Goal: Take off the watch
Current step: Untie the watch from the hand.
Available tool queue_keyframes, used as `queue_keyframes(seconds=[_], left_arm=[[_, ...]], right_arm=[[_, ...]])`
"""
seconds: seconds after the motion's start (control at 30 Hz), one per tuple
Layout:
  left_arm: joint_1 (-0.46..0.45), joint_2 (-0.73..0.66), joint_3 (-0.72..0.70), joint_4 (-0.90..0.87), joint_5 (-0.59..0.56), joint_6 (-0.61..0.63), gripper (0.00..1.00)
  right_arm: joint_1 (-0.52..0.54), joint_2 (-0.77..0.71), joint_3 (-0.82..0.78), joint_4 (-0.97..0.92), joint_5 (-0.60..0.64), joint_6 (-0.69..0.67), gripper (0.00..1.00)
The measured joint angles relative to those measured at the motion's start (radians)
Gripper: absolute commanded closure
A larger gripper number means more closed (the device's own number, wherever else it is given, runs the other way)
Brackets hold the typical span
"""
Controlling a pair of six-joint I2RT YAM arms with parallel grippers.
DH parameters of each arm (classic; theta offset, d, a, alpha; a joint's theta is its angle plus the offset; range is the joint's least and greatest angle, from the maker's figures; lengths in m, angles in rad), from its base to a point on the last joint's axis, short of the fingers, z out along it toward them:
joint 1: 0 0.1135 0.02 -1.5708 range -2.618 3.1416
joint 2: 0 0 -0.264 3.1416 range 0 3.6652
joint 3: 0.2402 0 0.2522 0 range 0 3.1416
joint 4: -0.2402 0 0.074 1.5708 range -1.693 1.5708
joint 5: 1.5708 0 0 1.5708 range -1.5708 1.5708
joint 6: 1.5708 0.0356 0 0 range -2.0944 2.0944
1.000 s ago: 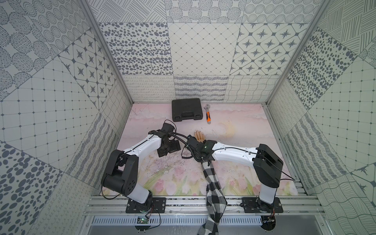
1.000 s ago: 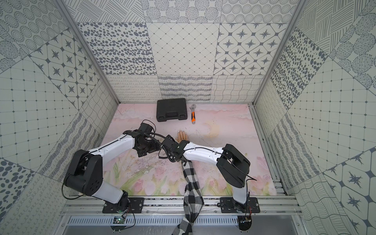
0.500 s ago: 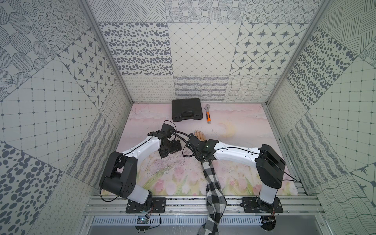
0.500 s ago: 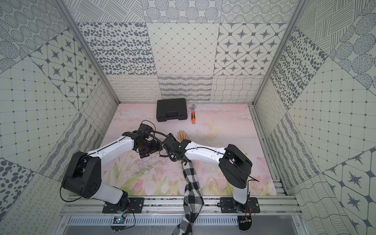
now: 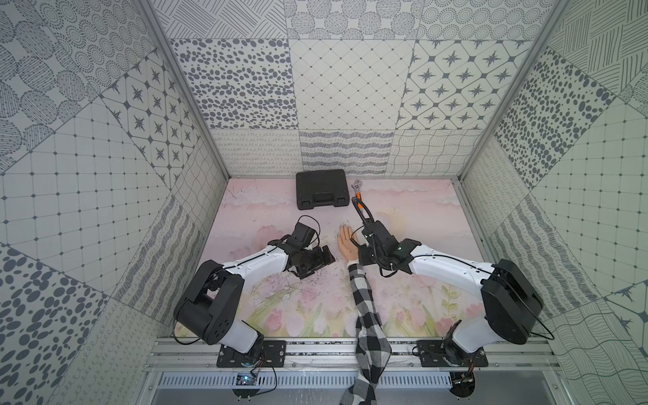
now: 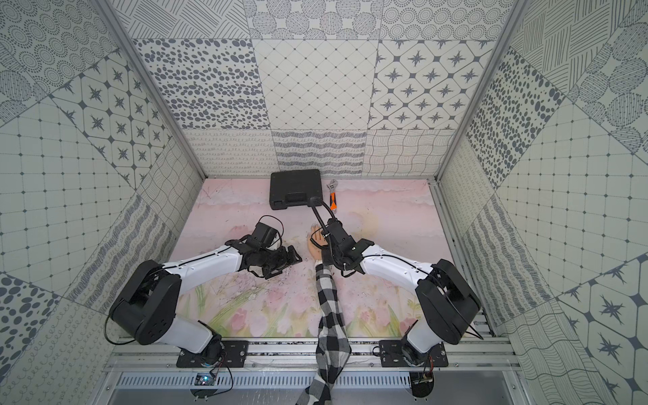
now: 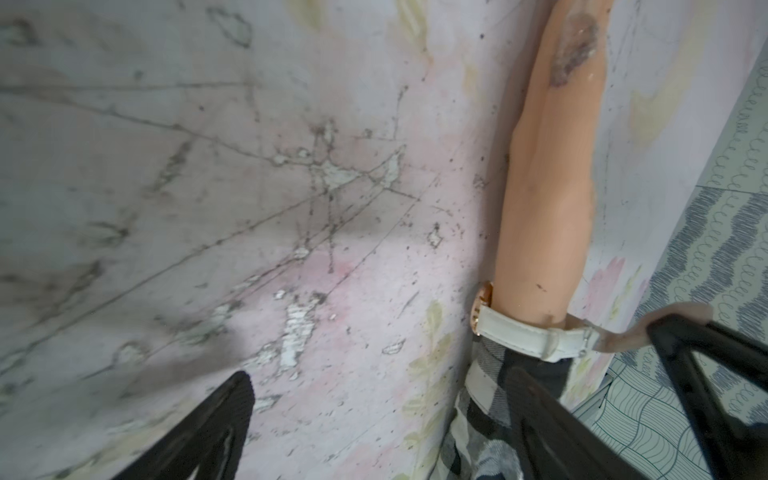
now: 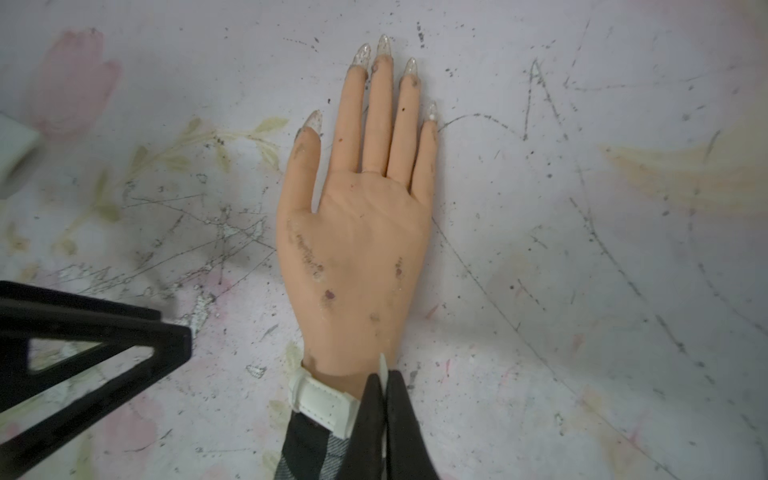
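1. At the front rail, a black-and-white checked sleeve [image 5: 364,308] hangs over the edge and runs up the floral mat [image 5: 280,217] to the mannequin's wrist.
2. Watch [image 8: 324,401]: strapped round the wrist, just above the sleeve cuff. The strap is thin, white and smooth, with a small metal buckle [image 7: 586,340]. In the left wrist view the case [image 7: 482,307] shows edge-on with a gold-toned rim. The face cannot be seen.
3. Right gripper [image 8: 384,378]: jaws closed, pinching the loose pale strap end [image 8: 383,365], which stands up thin between the two black fingers at the little-finger side of the wrist.
4. Left gripper [image 7: 380,376]: jaws spread wide, nothing between them. It sits low over the mat at the thumb side of the wrist, near the watch but not touching it.
5. Mannequin hand [image 8: 357,249]: lies flat on the mat, fingers straight and close together, pointing to the far wall. It has long clear nails and dark scuffs on the skin.
6. Far wall: a closed black tool case [image 5: 321,189] lies flat, with an orange-handled wrench [image 6: 333,198] just beside it. Both are well apart from the hand.
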Motion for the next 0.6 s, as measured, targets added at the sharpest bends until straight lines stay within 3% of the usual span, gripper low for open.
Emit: queue_keyframes(seconds=[0.2, 0.6], left_arm=[[-0.062, 0.045, 0.011, 0.107, 0.021, -0.071, 0.04], [-0.131, 0.123, 0.077, 0.190, 0.031, -0.136, 0.04]], right_arm=[[-0.007, -0.078, -0.130, 0.205, -0.090, 0.085, 1.00], [-0.009, -0.103, -0.216, 0.374, -0.122, 0.145, 1.00]])
